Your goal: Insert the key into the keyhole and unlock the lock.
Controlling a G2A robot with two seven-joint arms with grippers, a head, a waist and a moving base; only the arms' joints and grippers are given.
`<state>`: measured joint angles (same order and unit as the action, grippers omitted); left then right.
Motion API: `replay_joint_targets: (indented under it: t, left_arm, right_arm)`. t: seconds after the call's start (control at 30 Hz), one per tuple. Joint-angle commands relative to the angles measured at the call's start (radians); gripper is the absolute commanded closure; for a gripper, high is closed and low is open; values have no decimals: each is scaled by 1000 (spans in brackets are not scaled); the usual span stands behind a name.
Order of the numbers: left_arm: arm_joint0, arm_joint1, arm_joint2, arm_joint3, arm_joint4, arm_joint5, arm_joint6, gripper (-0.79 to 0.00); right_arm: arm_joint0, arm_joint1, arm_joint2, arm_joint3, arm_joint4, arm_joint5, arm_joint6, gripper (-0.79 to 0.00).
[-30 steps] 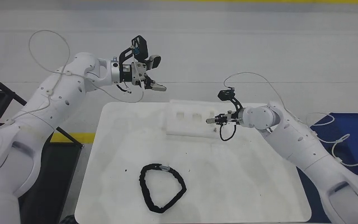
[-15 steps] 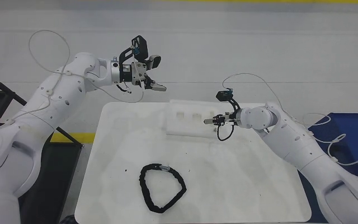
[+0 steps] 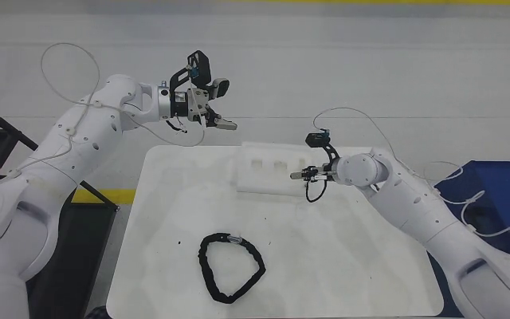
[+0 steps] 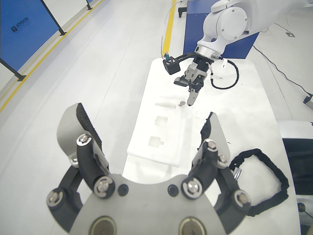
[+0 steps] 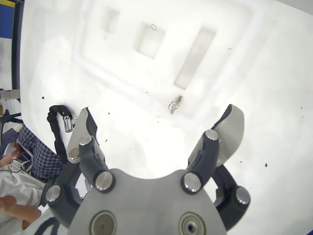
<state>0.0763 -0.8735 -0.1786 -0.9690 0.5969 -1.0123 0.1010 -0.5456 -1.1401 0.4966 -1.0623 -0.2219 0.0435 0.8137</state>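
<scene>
Edging closer to the key, right tool

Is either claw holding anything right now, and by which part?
Nothing is held. Left claw and right claw are open; the key lies loose on the foam tray.

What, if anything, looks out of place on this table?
The key sits on the flat top of the foam tray, just outside the long recess, not in any cut-out. Small dark specks dot the table. Nothing else stands out.
</scene>
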Motion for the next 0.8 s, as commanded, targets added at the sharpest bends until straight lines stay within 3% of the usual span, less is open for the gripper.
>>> replay_joint_targets:
  t: [0.0,0.47,0.7,0.77]
  left_arm:
    - [0,0,0,0,0,0,0,-785]
    - [0,0,0,0,0,0,0,-785]
    - [0,0,0,0,0,0,0,-785]
    - [0,0,0,0,0,0,0,-785]
  right_arm:
    - [-7,-8,-12,-17,-22,49,3,-785]
    - [-4,-82,-69,0,-133,218,33,-785]
    - [-7,-106,-63,38,-131,226,49,-529]
    - [-5,-113,-61,49,-137,229,52,-502]
